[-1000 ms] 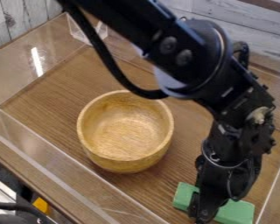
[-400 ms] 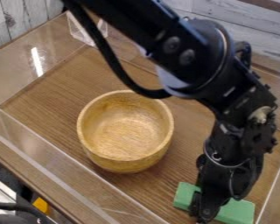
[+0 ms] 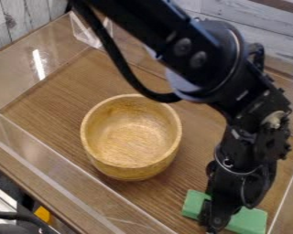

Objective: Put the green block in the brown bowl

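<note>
The table (image 3: pixel 63 87) was the biggest thing in view, a wood-grain surface filling most of the frame, with clear plastic walls (image 3: pixel 21 151) standing along its left and lower edges. Across it, from the top centre down to the lower right, ran the black robot arm (image 3: pixel 192 59), its thick jointed body covering much of the upper right half.

Next in size was the brown bowl (image 3: pixel 132 137), round and thick-walled with visible grain, sitting upright a little left of the frame's centre (its inside held nothing that could be seen).

The gripper (image 3: pixel 220 212) hung at the lower right, pointing straight down at the table. Its jaws were closed, and they sat right over the green block (image 3: pixel 244 221), pressed against it, so they looked clamped on it, though the black fingers hid the exact contact.

The green block was the smallest thing, lying flat on the table in the lower right corner, well apart from the bowl and to its lower right. Only its ends showed on either side of the gripper; its long axis seemed to run from the left toward the lower right of the frame.
</note>
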`<act>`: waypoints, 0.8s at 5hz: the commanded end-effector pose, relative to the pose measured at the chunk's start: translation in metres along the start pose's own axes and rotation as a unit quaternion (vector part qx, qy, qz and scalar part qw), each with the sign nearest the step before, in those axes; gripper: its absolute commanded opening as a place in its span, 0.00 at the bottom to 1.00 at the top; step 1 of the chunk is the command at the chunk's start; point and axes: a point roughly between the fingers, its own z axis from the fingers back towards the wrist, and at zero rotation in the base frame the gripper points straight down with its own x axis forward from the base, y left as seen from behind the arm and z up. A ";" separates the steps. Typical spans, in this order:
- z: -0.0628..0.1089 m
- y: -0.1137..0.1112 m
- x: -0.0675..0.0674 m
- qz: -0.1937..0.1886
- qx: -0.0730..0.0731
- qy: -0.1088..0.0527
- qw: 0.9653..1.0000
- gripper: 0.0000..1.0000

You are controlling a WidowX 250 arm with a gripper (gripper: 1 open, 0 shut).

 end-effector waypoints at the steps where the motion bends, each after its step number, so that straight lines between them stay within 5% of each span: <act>1: -0.004 0.004 -0.001 0.006 0.002 -0.001 1.000 0.00; 4: -0.005 0.006 0.000 0.009 0.001 0.001 1.000 0.00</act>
